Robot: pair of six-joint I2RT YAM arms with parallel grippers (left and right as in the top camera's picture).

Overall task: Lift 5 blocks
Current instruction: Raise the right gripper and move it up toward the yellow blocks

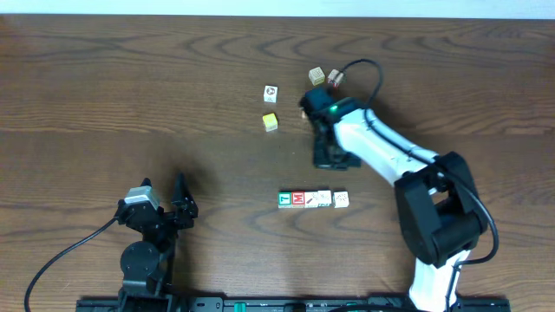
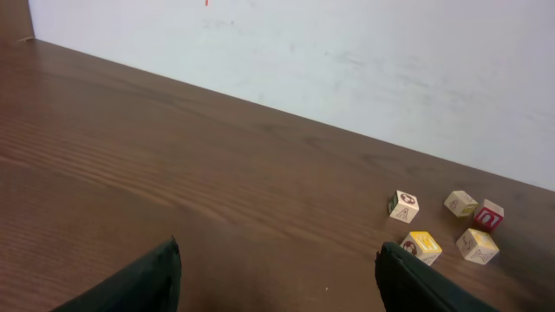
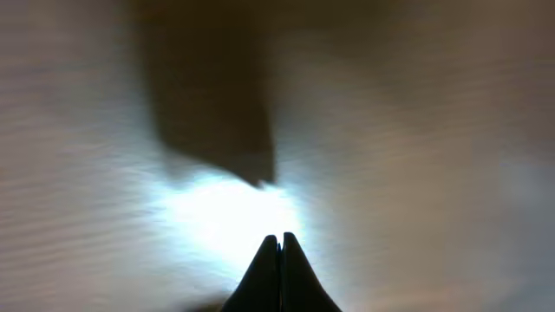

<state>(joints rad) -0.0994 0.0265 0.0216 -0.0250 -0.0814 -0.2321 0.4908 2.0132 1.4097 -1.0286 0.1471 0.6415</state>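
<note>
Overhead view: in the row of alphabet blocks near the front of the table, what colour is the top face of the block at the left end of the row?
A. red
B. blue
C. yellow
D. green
D: the green-faced block sits at the row's left end, with the red-faced block right beside it.

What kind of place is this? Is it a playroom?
Probably a robot lab workbench, not a playroom. Two robot arms, the left arm and the right arm, stand at a wooden table by a plain white wall, with small alphabet blocks laid out.
</note>
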